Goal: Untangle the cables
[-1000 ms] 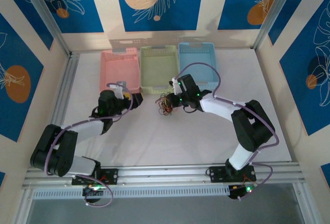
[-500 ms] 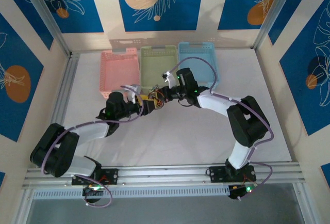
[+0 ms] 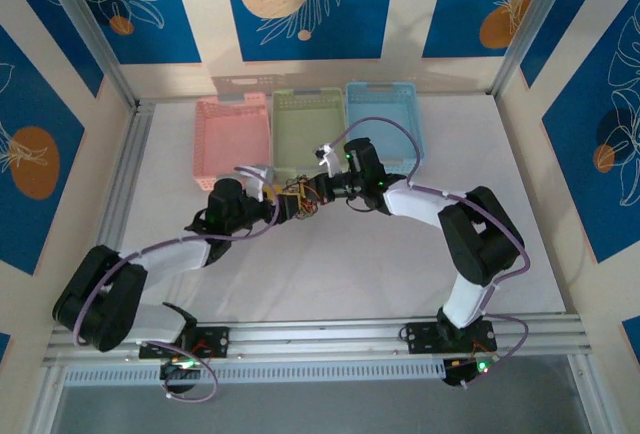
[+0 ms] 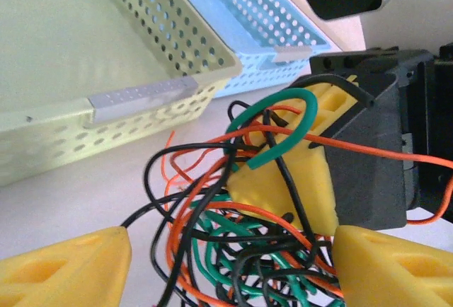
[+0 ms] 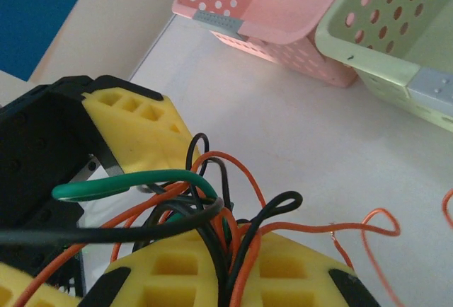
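Note:
The cables (image 3: 301, 201) are a small clump of black, orange and green wires in front of the green basket. My right gripper (image 3: 312, 193) comes in from the right and is shut on the clump; in its wrist view, black and orange strands (image 5: 237, 250) are pinched between its yellow fingers. My left gripper (image 3: 286, 206) comes in from the left. It is open, its yellow fingertips standing wide on either side of the tangle (image 4: 241, 250). The right gripper's yellow fingers (image 4: 297, 180) sit just beyond that tangle, a green wire (image 4: 283, 119) looped over them.
Three perforated baskets stand in a row at the back: pink (image 3: 232, 136), green (image 3: 310, 132) and blue (image 3: 384, 124). The green basket's near rim (image 4: 134, 98) is close behind the clump. Bare white table stretches toward the arm bases.
My right gripper carried the clump left and slightly back. My left gripper swung right to meet it and now straddles the wires, its fingers slightly closer together.

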